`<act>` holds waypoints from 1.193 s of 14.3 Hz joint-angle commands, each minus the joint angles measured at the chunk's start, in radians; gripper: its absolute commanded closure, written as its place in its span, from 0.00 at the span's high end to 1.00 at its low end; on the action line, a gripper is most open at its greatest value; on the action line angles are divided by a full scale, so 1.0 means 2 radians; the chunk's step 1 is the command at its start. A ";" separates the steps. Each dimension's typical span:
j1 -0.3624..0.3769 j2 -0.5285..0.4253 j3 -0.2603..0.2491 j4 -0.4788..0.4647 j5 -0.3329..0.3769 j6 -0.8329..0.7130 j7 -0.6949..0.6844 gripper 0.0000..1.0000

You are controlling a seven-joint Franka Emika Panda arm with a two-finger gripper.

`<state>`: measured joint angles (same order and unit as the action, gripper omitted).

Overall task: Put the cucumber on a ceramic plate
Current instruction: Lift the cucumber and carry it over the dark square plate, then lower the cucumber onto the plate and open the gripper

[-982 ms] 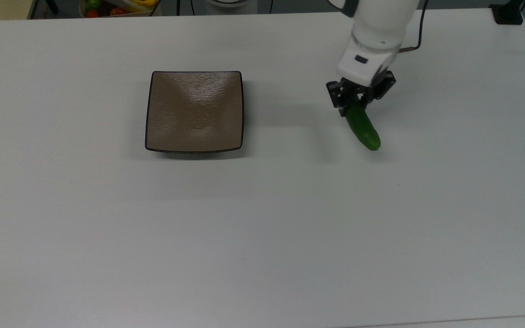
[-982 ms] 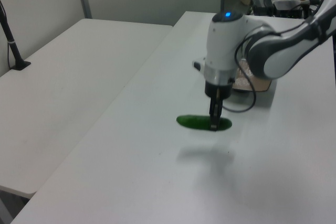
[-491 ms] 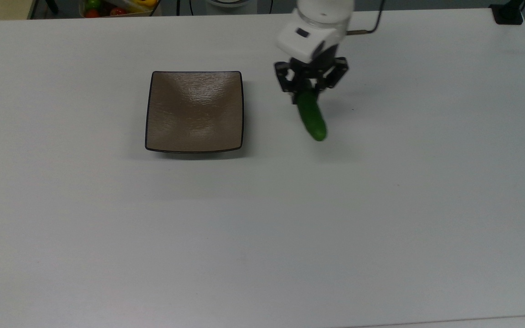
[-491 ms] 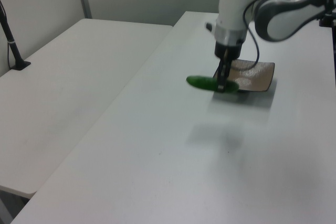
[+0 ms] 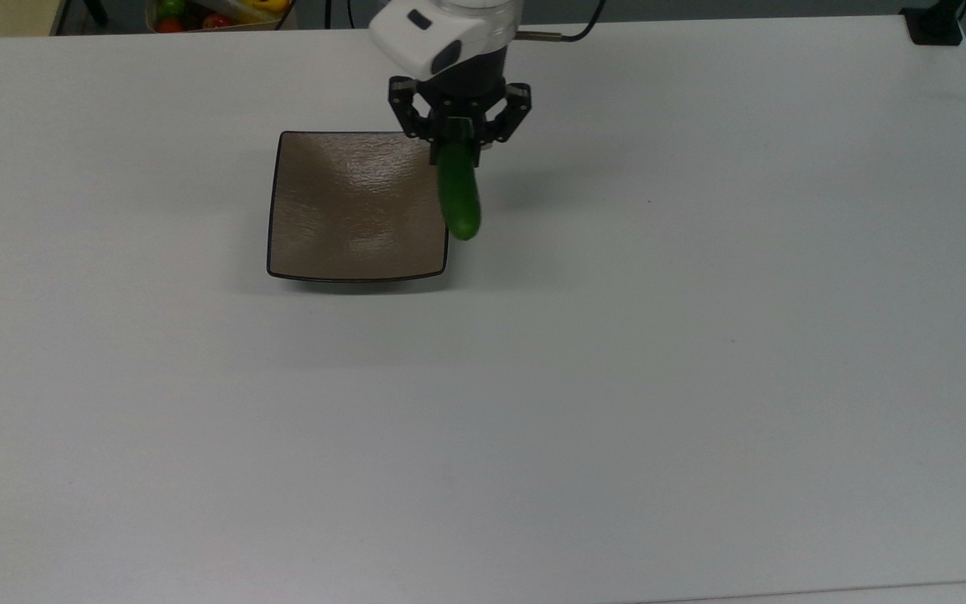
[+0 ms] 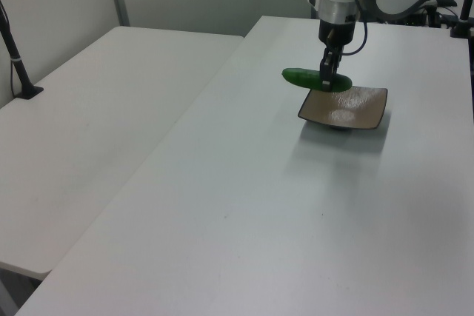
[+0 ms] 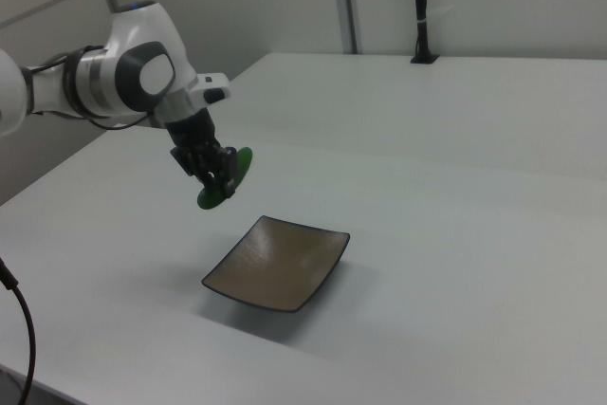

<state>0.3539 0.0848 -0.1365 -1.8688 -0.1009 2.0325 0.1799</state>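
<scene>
While I am watching the top view, the black two-finger gripper (image 5: pixel 459 134) is pinching one end of the smooth, dark green, slightly curved cucumber (image 5: pixel 459 197), its fingers closed tight on it, near the top middle of the frame. The cucumber is hanging along the top view's right edge of the square, glossy brown-taupe ceramic plate (image 5: pixel 349 210), half overlapping the rim, and the plate's surface is lying bare on the plain white table (image 5: pixel 617 377).

Turning to the left view, I am seeing the gripper (image 6: pixel 326 81) in the upper right of the frame, carrying the cucumber (image 6: pixel 304 76) level and clear above the plate's (image 6: pixel 359 112) near corner, with nothing touching the ceramic.

Checking the right view, I am finding the cucumber (image 7: pixel 228 180) left of centre, raised well off the table, with the plate (image 7: pixel 285 267) sitting lower and toward the middle of the frame.

So I am judging the pick-up and most of the carry as done; centring over the plate, lowering and letting go are remaining.
</scene>
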 commanded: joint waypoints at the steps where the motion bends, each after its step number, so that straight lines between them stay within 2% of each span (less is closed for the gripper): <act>1: -0.004 -0.021 -0.028 -0.040 -0.005 -0.006 -0.037 0.33; 4: -0.014 -0.019 -0.039 -0.069 -0.011 -0.002 -0.055 0.33; 9: -0.023 -0.009 -0.039 -0.096 -0.024 0.021 -0.069 0.36; 10: -0.024 -0.007 -0.039 -0.097 -0.024 0.023 -0.069 0.44; 11: -0.024 -0.003 -0.040 -0.097 -0.024 0.023 -0.069 0.60; 12: -0.023 0.013 -0.039 -0.095 -0.024 0.025 -0.069 0.94; 13: -0.023 0.017 -0.040 -0.094 -0.024 0.031 -0.069 1.00; 17: -0.023 0.015 -0.039 -0.093 -0.024 0.037 -0.069 1.00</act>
<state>0.3056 0.1248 -0.2118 -2.0477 -0.1359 2.0868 0.0579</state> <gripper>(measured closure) 0.004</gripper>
